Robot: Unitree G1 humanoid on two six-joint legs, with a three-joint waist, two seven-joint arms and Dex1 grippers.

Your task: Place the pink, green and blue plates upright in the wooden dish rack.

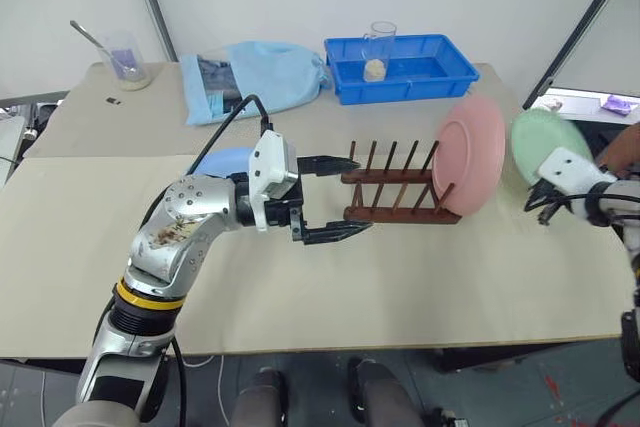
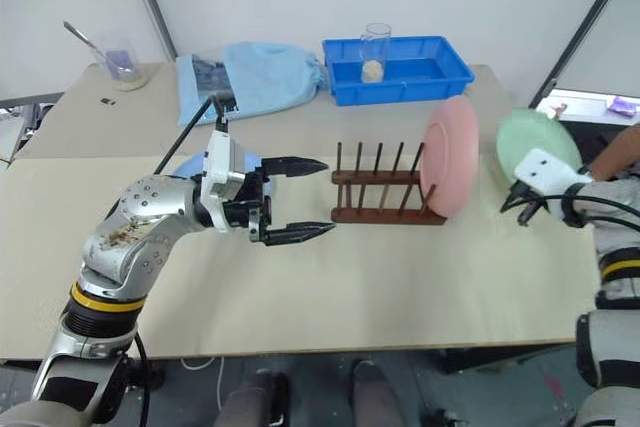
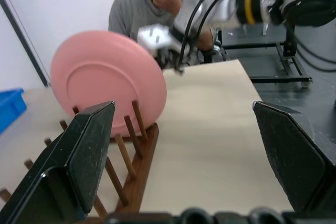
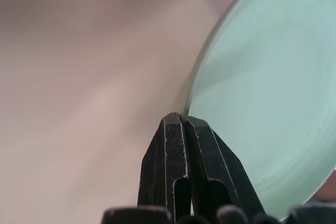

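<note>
A: Since the right gripper (image 1: 545, 209) has its fingers pressed together on the green plate's (image 1: 545, 144) rim, the head views are where to start. The plate stands up off the table, right of the wooden dish rack (image 1: 392, 190), with a gap between them. The pink plate (image 1: 470, 155) already sits upright at the rack's right end.

B: So the rack lies to the left of the held plate, and the pink one stands between it and the free pegs?

A: Yes. The rack's long axis runs left-right; the empty slots are all left of pink. The left gripper (image 1: 330, 197) is spread wide, holding nothing, just beside the rack's left end. The blue plate (image 1: 222, 161) lies flat behind the left arm.

B: Left wrist view?

A: Its fingers (image 3: 68, 171) stand wide apart, looking down the peg rows toward the pink plate, with the right gripper beyond. A person sits behind.

B: Right wrist view?

A: Fingertips (image 4: 181, 129) closed on the green plate's edge. I'd judge the plate must pass over pink to reach a free slot.
</note>
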